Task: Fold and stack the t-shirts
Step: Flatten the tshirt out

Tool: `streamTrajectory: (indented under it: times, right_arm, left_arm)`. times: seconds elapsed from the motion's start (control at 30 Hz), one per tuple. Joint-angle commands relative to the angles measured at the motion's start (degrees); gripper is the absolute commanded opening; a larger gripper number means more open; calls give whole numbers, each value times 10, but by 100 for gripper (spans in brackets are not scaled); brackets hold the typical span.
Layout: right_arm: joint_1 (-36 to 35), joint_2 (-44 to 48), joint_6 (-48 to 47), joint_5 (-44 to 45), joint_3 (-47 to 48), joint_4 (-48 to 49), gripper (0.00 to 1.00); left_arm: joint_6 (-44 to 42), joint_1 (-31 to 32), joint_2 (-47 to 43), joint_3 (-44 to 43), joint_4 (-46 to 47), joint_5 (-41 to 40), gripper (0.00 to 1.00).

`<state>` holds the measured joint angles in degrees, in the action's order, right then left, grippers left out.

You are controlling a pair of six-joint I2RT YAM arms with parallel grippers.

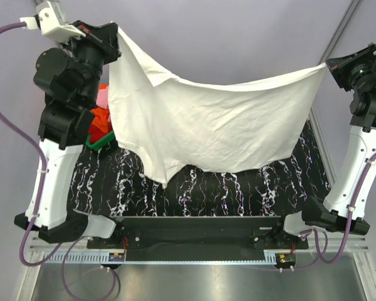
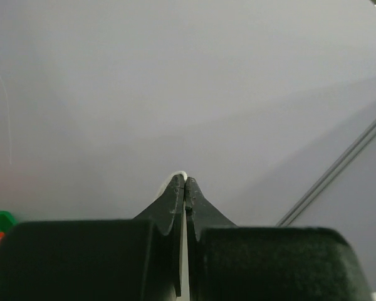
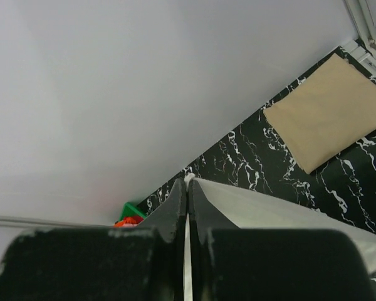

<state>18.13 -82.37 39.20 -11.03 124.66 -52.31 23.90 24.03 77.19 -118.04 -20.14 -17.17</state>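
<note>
Left gripper is clamped on a sliver of white cloth, and right gripper pinches the opposite corner just as thinly. Between them the white t-shirt hangs stretched and sagging, its lowest flap dangling below the left gripper over the black marble table. Beside that flap sits the red and orange heap; far beyond the right gripper lies a folded tan t-shirt. The danger here: pull apart and a thin pinch slips, or the flap snags the heap.

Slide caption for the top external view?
Left gripper and right gripper hold a white cloth t-shirt stretched in the air above the black marbled table.
</note>
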Motion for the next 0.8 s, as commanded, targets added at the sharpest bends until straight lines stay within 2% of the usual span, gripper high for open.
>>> streamTrajectory:
  times: [0.0,0.07,0.17,0.3,0.5,0.67,0.77]
  right_arm:
    - [2,28,-24,31,45,42,0]
    - [2,30,-31,57,26,38,0]
    - [3,9,-41,32,99,-23,0]
    - [3,27,-51,73,104,-18,0]
    - [3,98,-52,62,-24,-27,0]
    - [3,152,-60,87,-25,-68,0]
    - [3,149,-51,75,-7,-67,0]
  left_arm:
    - [-22,-1,-8,-60,46,-16,0]
    - [-18,0,-16,-41,48,-16,0]
    - [-14,0,-27,-50,47,2,0]
    - [-45,0,-36,-77,52,-28,0]
    - [23,0,-135,79,63,12,0]
    - [47,1,-184,100,53,32,0]
    - [53,1,-187,94,53,35,0]
